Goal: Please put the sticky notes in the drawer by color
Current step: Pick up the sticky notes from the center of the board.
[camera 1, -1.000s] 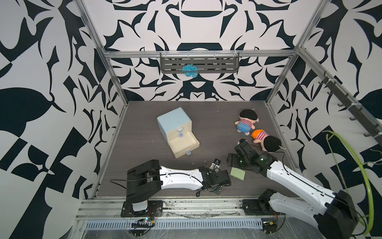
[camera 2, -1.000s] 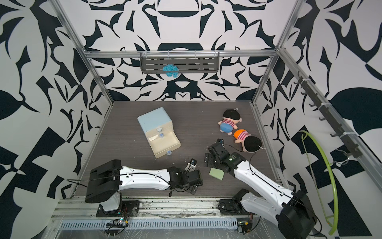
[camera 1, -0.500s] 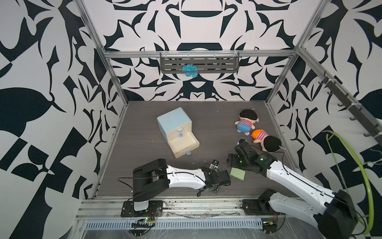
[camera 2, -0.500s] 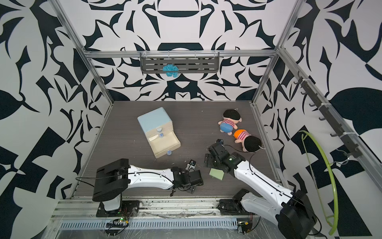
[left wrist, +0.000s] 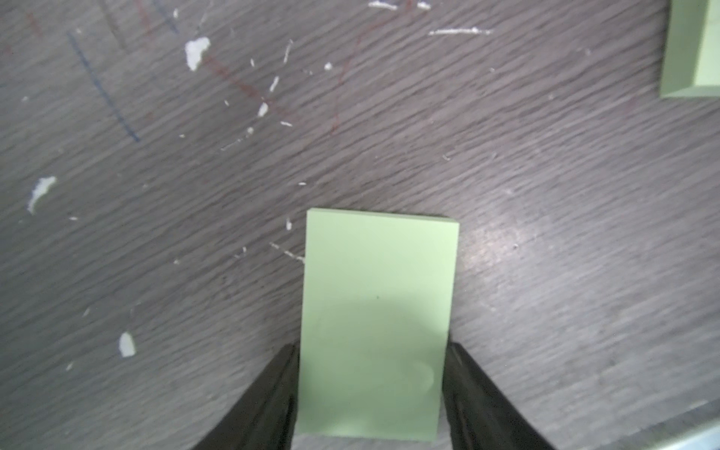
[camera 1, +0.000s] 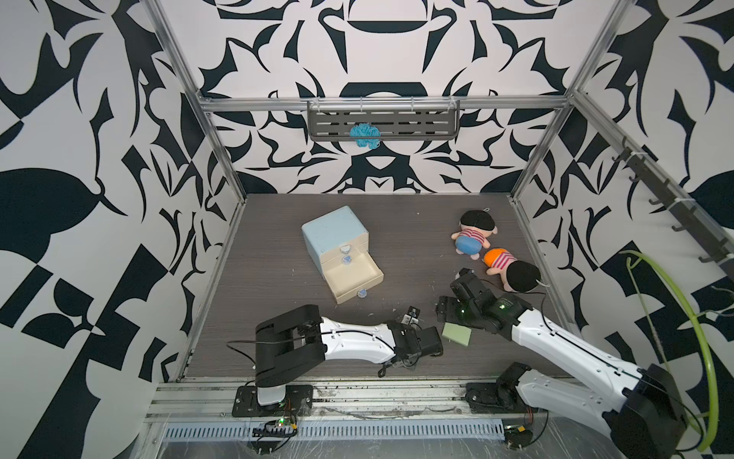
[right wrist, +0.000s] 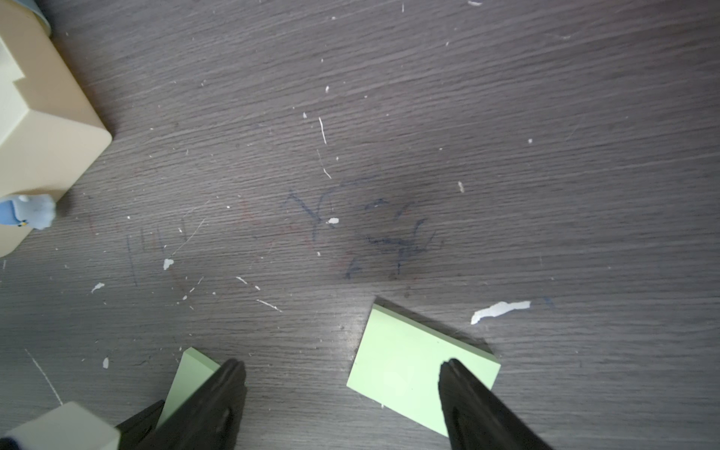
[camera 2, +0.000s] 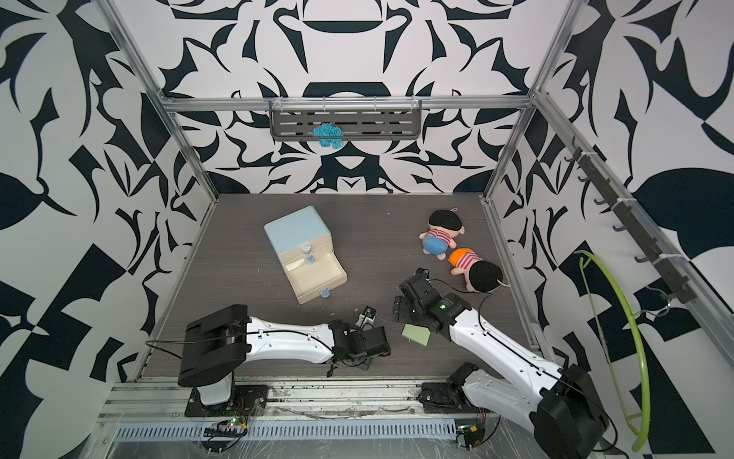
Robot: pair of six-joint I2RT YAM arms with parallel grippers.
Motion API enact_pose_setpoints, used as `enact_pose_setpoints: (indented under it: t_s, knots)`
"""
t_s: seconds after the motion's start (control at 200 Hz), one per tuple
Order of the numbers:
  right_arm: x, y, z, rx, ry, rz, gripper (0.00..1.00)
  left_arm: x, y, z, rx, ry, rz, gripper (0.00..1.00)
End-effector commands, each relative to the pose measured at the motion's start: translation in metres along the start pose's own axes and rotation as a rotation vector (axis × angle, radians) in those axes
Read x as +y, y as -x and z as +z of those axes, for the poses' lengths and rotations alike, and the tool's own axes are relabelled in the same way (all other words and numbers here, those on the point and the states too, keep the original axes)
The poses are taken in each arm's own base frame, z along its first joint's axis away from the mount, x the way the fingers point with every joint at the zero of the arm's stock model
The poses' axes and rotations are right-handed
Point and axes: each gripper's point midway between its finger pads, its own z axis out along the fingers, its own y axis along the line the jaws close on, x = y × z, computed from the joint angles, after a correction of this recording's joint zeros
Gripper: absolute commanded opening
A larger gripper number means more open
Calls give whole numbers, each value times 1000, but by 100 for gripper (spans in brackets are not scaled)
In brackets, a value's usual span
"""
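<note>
The left gripper (left wrist: 373, 346) clasps the held green sticky pad (left wrist: 378, 323) by its two long sides. The pad lies flat on the table (left wrist: 545, 195), its long axis running out along the fingers. The loose green sticky pad (camera 1: 456, 336) lies just beside it near the table's front edge, long axis roughly along that edge. The right gripper (right wrist: 341, 364) hangs over it, spread wide and empty. The chest (camera 1: 331, 232) stands mid-table, with its bottom drawer (camera 1: 357, 278) pulled out.
</note>
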Motion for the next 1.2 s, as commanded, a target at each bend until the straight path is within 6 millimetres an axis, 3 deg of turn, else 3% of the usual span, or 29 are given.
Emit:
enact_pose_setpoints:
  t_s: [0.0, 0.275, 0.465, 0.655, 0.955, 1.195]
  knots:
    - [1, 1, 1, -5, 8, 6, 83, 13, -16, 12, 59, 50, 8, 59]
    - [13, 0, -1, 2, 78, 6, 83, 10, -16, 8, 54, 22, 0, 55]
    - [43, -7, -4, 61, 273, -19, 83, 11, -11, 2, 26, 5, -12, 55]
    - [72, -30, -3, 198, 512, -34, 83, 9, -1, -9, -21, -56, -40, 55]
    - [71, -54, 5, 301, 624, 48, 83, 10, 2, -14, -36, -84, -54, 55]
    - [76, -62, 20, 383, 671, 181, 83, 6, 5, -16, -43, -97, -47, 55]
